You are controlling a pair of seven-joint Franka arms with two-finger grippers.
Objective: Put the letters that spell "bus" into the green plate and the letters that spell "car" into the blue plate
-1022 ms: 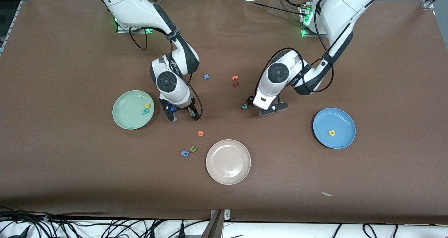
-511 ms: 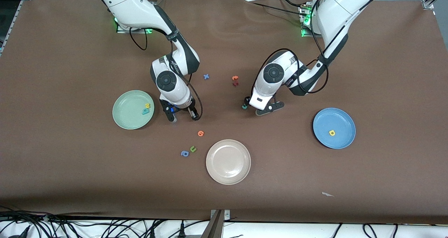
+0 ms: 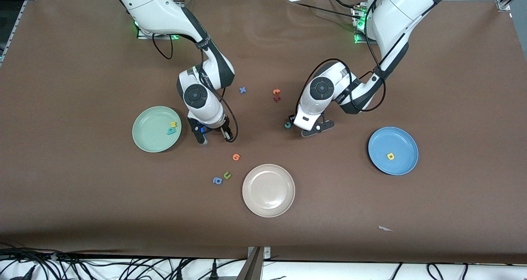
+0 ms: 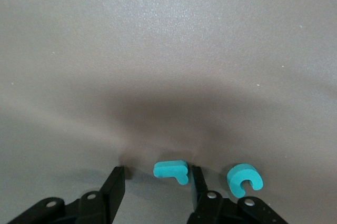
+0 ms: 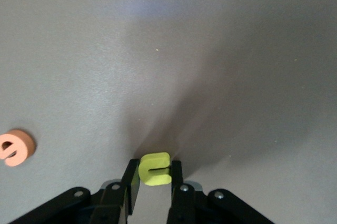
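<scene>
My left gripper [image 4: 157, 171] [image 3: 295, 127] is down at the table, open, with the teal r [image 4: 171, 170] between its fingers and touching one of them. The teal c [image 4: 244, 179] [image 3: 287, 125] lies just outside that finger. My right gripper [image 5: 154, 165] [image 3: 215, 140] is shut on the yellow u [image 5: 154, 170] beside the green plate [image 3: 150, 138]. That plate holds a teal b [image 3: 170, 130] and a small yellow s [image 3: 173, 124]. The blue plate [image 3: 401, 142] holds a yellow a [image 3: 390, 156]. In the front view the r and the u are hidden under the hands.
A beige-white plate [image 3: 268, 201] lies nearer the front camera. Loose on the table are an orange letter [image 3: 236, 157] [image 5: 16, 148], a green u [image 3: 227, 175], a blue a [image 3: 217, 180], a blue x [image 3: 243, 90] and two orange-red letters [image 3: 276, 94].
My left hand has shifted a little toward the right arm's end of the table, settling beside the teal c. My right hand has stayed in place by the green plate.
</scene>
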